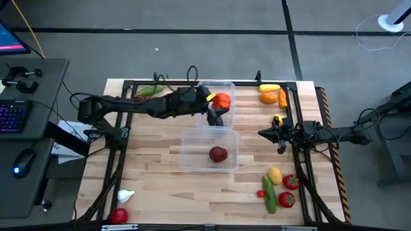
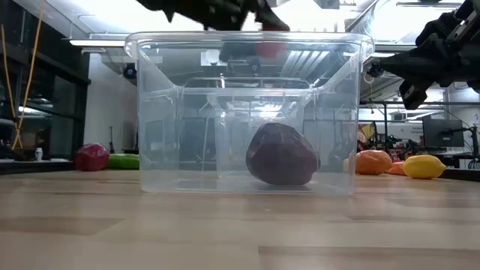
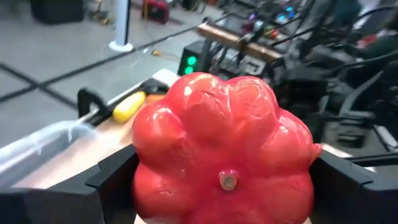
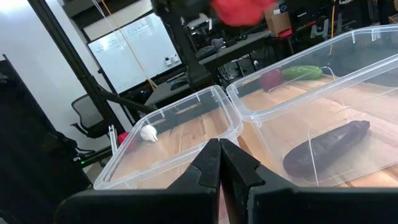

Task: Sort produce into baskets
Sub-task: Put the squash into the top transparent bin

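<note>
Landmark: the far basket [image 1: 226, 86], a clear tub at the back middle of the table [image 1: 160, 167]; every place below is given relative to it.

Left gripper: the left gripper [image 1: 217, 106] hangs over the far basket, above its open top, and its fingers [image 3: 115, 177] are closed around an orange-red pepper [image 3: 221, 149].

Pepper: it is held in the air over the far basket, not yet inside; in the low view it shows only as a red blur high above the tubs.

Near basket: the near basket [image 1: 192, 160] stands just in front of the far basket, almost touching it, and holds one dark purple-red piece [image 1: 218, 154].

Right gripper: the right gripper [image 1: 264, 133] waits to the right of the far basket, near the table's right rail, with its fingers [image 4: 208, 165] pressed together and holding nothing.

Other produce: a yellow piece [image 1: 269, 87] and orange pieces [image 1: 268, 97] lie to the right of the far basket; green and red pieces [image 1: 149, 91] lie to its left.

Step in hand: placing the pepper into the far basket, as I judge.

How to do it well: lower the pepper between the walls before letting go, so it does not bounce on the hard plastic or roll over the rim.

Risk: the light tub can slide if a finger touches its wall.
</note>
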Motion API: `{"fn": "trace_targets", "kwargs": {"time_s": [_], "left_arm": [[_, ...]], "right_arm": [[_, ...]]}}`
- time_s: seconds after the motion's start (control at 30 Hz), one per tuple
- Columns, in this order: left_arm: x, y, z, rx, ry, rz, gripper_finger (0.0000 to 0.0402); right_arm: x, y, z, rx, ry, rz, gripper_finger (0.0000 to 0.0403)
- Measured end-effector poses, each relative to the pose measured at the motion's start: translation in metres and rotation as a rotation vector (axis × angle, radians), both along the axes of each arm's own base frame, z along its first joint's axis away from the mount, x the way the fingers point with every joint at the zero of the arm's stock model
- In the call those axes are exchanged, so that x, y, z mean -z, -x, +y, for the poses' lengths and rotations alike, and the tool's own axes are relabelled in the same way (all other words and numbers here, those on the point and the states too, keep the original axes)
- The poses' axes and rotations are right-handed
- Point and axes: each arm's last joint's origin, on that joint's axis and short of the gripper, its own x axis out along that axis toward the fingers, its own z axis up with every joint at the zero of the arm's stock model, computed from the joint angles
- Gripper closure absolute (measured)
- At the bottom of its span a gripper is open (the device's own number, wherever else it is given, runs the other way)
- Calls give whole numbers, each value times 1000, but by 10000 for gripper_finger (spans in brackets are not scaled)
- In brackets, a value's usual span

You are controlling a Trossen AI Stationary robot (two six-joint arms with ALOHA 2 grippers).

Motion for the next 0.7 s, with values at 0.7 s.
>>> {"fn": "trace_targets", "kwargs": {"time_s": [0.7], "left_arm": [[29, -7, 35, -95, 39, 69, 73]], "right_arm": [[0, 0, 0, 0, 0, 0, 402]]}}
